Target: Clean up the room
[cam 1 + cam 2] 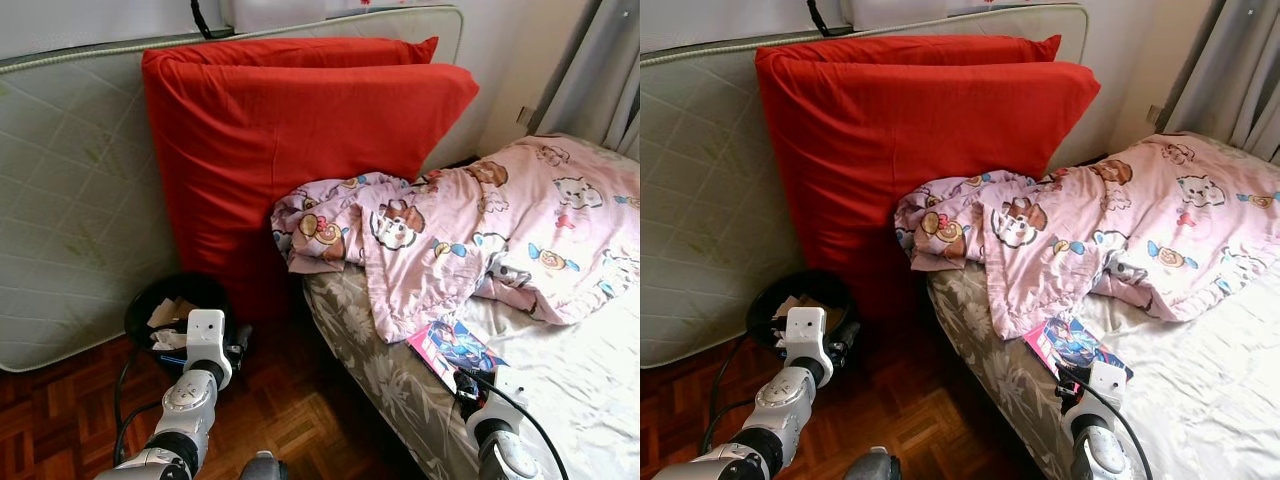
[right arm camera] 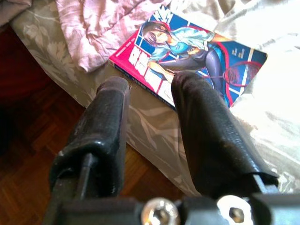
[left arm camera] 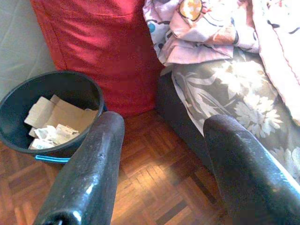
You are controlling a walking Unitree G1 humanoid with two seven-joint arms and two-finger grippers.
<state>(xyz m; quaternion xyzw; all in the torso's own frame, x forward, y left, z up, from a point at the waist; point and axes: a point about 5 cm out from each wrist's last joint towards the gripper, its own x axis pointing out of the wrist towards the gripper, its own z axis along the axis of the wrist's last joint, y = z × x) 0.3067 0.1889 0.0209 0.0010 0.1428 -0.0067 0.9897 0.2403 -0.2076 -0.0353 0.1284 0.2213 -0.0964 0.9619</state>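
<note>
A colourful comic book [image 2: 187, 56] lies flat on the bed near its edge, just below a rumpled pink cartoon blanket [image 1: 520, 225]. My right gripper [image 2: 150, 86] hovers over the bed's edge right beside the book, open, with nothing between its fingers. A black bin [image 3: 18, 101] holding cardboard and crumpled paper stands on the wooden floor at the foot of the red cushions. My left gripper [image 3: 164, 124] hangs above the floor between the bin and the bed, open and empty.
Two big red cushions [image 1: 300, 130] lean on a grey mattress [image 1: 70, 220] propped against the wall. The bed [image 1: 560, 380] with its floral mattress side takes up the right. Black cables [image 1: 125, 400] hang from my left arm above the parquet floor [image 1: 290, 410]. A curtain [image 1: 600, 70] hangs at far right.
</note>
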